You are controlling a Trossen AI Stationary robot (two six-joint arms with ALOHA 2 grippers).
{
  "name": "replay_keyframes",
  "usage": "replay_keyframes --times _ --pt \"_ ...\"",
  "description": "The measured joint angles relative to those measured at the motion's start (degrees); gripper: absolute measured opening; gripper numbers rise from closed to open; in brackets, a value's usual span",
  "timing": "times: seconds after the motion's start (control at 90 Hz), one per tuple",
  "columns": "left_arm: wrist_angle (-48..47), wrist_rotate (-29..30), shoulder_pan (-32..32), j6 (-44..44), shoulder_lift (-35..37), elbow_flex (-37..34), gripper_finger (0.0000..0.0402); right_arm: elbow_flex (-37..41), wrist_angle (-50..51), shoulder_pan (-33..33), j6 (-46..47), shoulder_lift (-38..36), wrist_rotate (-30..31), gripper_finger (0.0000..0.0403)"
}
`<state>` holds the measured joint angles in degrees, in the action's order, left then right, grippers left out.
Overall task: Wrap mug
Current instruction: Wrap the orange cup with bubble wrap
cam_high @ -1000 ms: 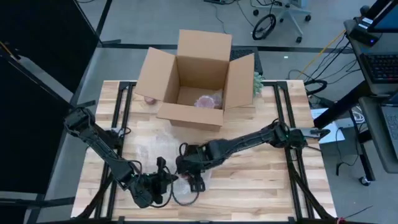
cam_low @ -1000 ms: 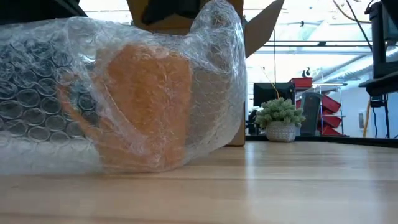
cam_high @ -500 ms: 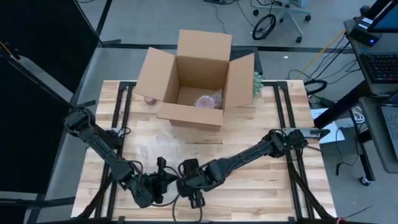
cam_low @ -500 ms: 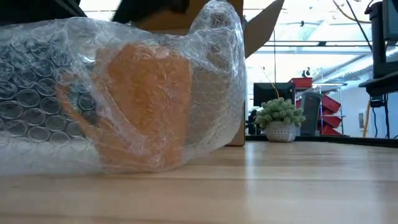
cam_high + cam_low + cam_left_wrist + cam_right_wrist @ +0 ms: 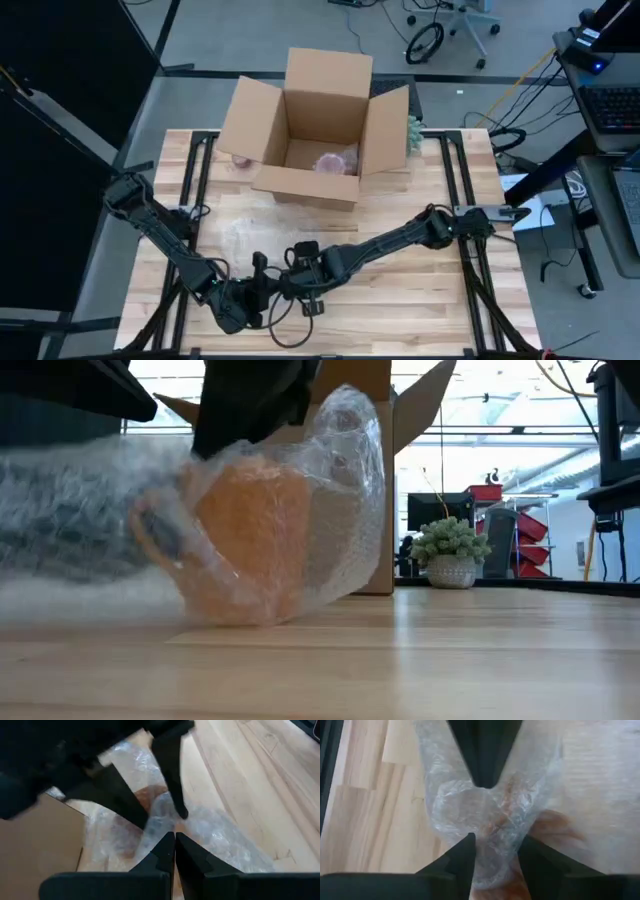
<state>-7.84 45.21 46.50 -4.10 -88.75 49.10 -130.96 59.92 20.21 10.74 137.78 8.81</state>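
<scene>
**Right arm over the wrapped mug**

Compared with a second ago, the right gripper point(image 5: 305, 270) has hardly moved from lower centre of the high view, so it still sits right next to the left gripper point(image 5: 262, 290). In the low view the bubble wrap point(image 5: 345, 490) has been pulled up and bunched; before, it lay spread wide across the left half.

The orange mug point(image 5: 250, 540) sits on the wooden bench point(image 5: 450, 650) at left of centre in the low view, still inside the wrap, handle toward the left edge. The right wrist view shows the right jaws spread a little apart with a gathered twist of wrap point(image 5: 485, 820) between them. In the left wrist view the left jaws are pressed together with nothing visible between them.

Open cardboard box point(image 5: 320, 125) at top centre of the high view, small potted plant point(image 5: 450, 555) at right in the low view.
</scene>
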Motion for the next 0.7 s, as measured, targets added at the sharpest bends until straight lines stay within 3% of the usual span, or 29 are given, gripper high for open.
replay_keyframes --times 0.411,0.7 --pt "0.15 0.0 0.0 0.02 0.0 0.0 0.0002 0.11 -0.09 -0.29 -0.3 -1.12 0.08 0.0111" --pt "0.17 0.0 0.0 0.04 0.02 0.0 0.0002 0.11 1.24 -1.02 1.53 -3.08 0.02 0.0191"
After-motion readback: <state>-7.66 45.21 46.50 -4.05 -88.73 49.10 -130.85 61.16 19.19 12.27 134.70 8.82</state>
